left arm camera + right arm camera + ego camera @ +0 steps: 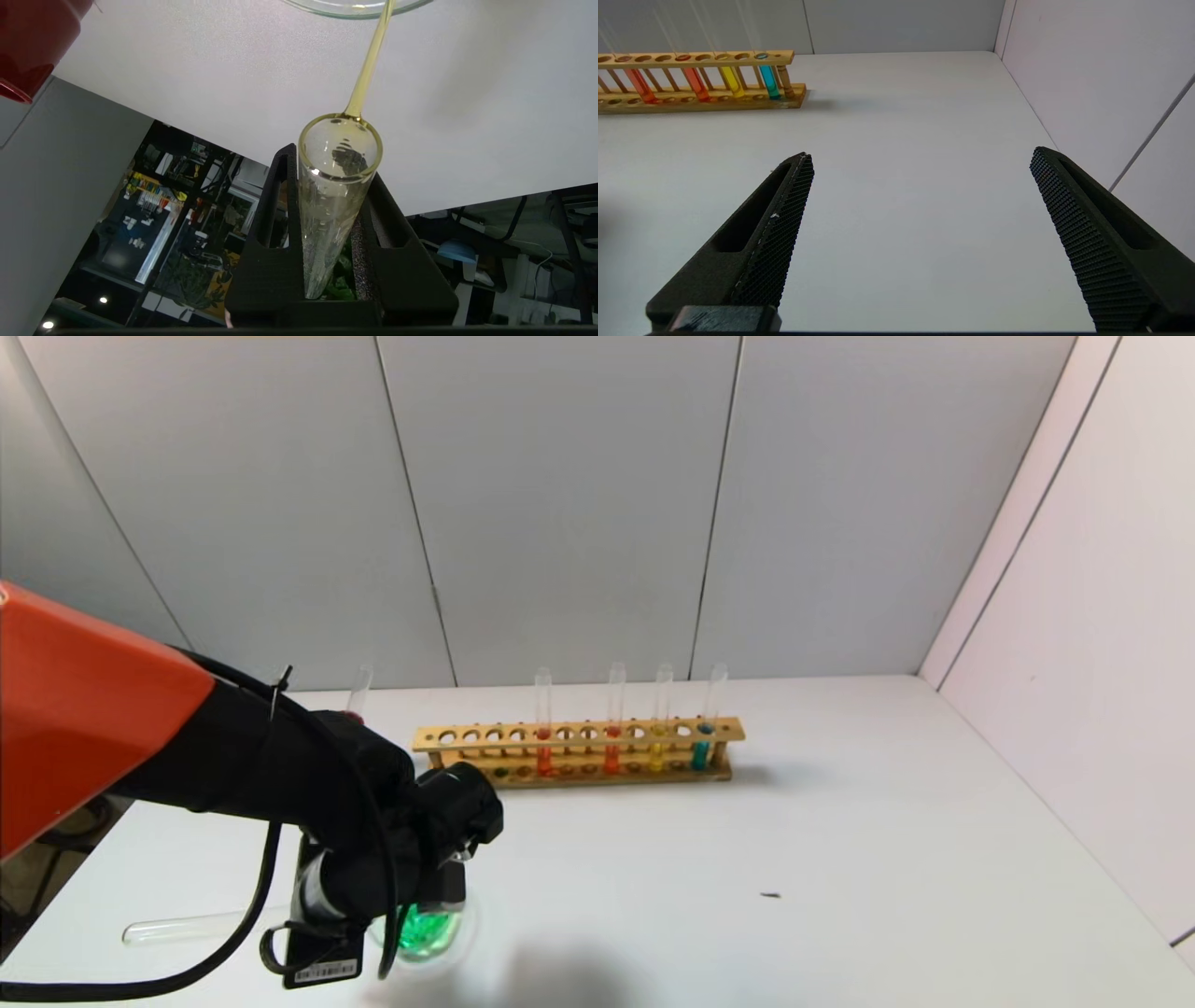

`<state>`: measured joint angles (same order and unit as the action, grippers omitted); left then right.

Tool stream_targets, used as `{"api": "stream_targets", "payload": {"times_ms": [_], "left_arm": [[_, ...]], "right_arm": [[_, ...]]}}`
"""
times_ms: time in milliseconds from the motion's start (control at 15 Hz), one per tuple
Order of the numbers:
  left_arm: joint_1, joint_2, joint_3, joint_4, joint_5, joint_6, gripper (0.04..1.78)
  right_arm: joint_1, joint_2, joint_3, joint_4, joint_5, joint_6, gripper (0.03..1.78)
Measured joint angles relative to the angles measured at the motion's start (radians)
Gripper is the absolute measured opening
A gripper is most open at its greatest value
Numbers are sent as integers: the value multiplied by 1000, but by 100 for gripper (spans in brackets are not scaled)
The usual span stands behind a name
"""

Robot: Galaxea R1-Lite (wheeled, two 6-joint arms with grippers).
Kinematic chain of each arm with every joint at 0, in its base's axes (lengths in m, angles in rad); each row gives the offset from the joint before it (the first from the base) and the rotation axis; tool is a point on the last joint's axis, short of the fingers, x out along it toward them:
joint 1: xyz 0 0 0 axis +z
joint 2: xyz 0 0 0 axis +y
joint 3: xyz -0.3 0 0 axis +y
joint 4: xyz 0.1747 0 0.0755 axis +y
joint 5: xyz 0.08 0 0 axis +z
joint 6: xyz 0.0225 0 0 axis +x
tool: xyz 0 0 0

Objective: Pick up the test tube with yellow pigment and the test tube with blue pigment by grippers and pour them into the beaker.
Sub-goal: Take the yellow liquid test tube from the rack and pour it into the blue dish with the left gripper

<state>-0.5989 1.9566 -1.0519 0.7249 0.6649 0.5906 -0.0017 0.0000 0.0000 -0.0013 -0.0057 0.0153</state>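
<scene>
My left gripper [439, 863] is low at the table's front left. It is shut on a test tube with yellow pigment [334, 196] that is tipped mouth-down. A thin yellow stream [369, 65] runs from the tube's mouth into the beaker [355, 10]. In the head view the beaker [425, 933] holds green liquid and is partly hidden under the gripper. Another yellow tube [657, 747] and a test tube with blue pigment [701, 742] stand upright in the wooden rack [579, 753]. My right gripper [920, 156] is open and empty above bare table, out of the head view.
Two orange-red tubes [543, 751] also stand in the rack. The held tube [187, 926] is left of the beaker. A dark-red cup [28, 42] stands near the left arm, and a tube [359, 689] rises behind the arm. White walls close the back and right.
</scene>
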Motion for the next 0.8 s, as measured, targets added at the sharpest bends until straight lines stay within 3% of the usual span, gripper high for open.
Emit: {"api": "stream_targets", "payload": {"times_ms": [800], "left_arm": [[-17, 117, -146, 140, 42, -1, 33]], "right_arm": [[0, 0, 0, 0, 0, 0, 170]]}}
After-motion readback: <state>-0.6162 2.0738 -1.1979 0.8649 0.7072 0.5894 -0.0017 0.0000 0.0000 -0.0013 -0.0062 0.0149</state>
